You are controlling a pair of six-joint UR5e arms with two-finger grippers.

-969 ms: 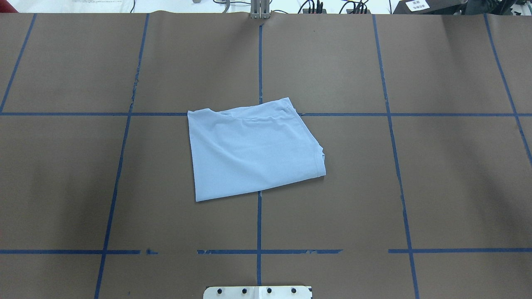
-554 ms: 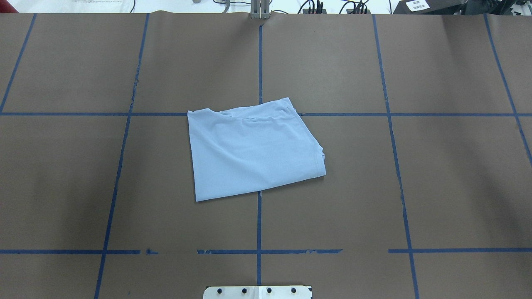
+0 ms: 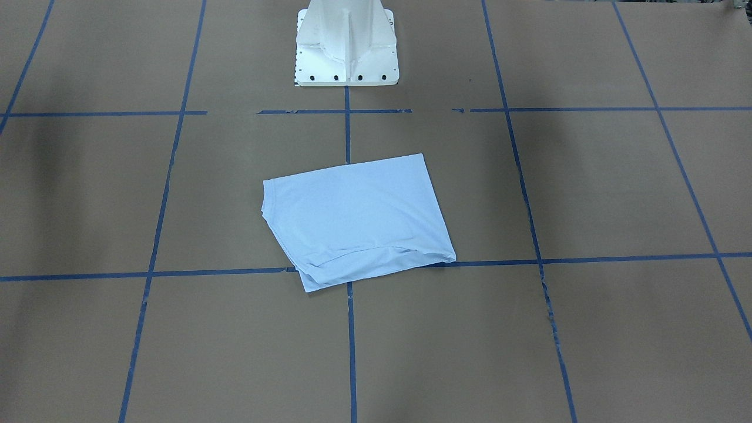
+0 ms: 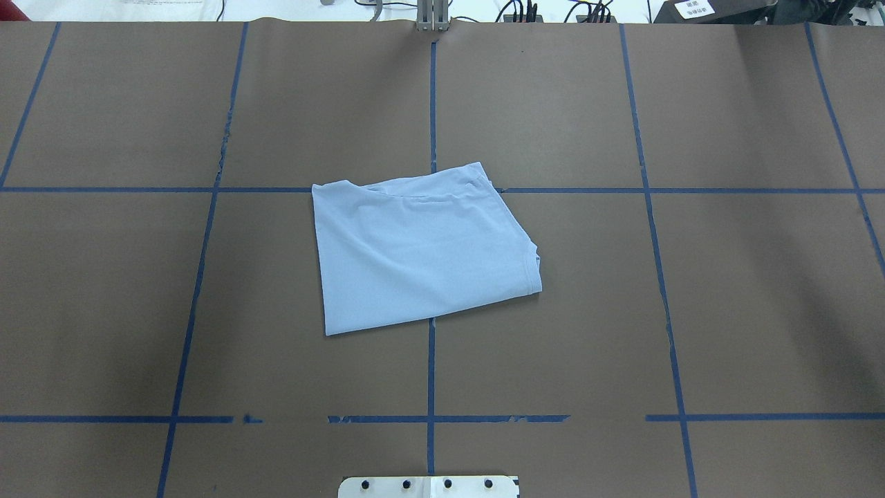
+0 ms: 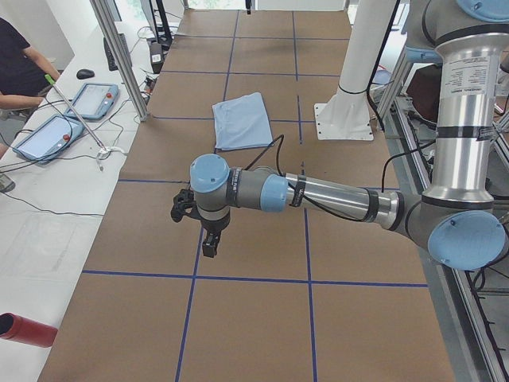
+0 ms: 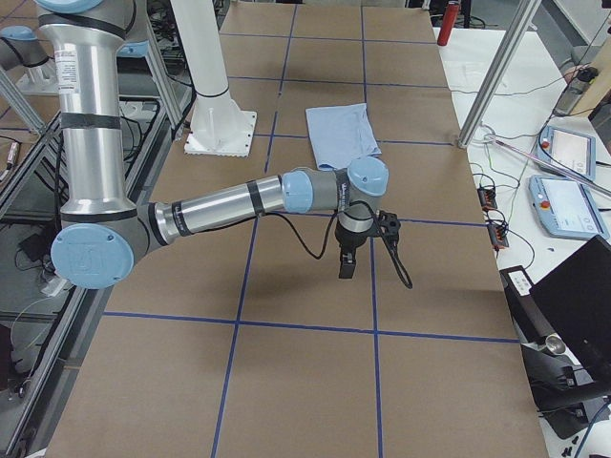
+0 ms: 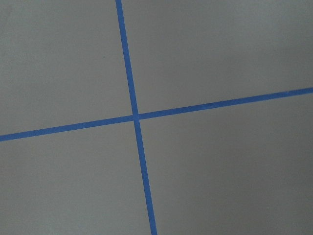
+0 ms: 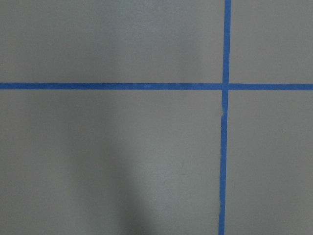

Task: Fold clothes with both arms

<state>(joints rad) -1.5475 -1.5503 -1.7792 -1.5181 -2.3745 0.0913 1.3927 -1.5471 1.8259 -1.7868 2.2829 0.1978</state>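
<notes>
Brown paper covers the long table (image 4: 726,290), crossed by a grid of blue tape lines (image 4: 431,373). The light blue short-sleeved T-shirt (image 4: 422,252) lies flat near its middle, folded into a rough rectangle over a tape crossing. I see the white pedestal base (image 3: 346,44) on the robot's side, apart from the cloth. The arms show only in my side cameras. From the left end, the grey metallic left arm (image 5: 334,195) reaches low and level across the table. Its wrist is bent so the black left gripper (image 5: 208,247) points down above the paper, well apart from the shirt. From the right end, the grey right arm (image 6: 220,205) lies much the same, its black right gripper (image 6: 346,265) hanging near a tape line. I cannot tell whether either gripper is parted or closed. Both wrist cameras give me only paper and tape crossings. A person in a dark top (image 5: 20,68) and two grey-blue tablet pendants (image 5: 94,99) are beside the table
</notes>
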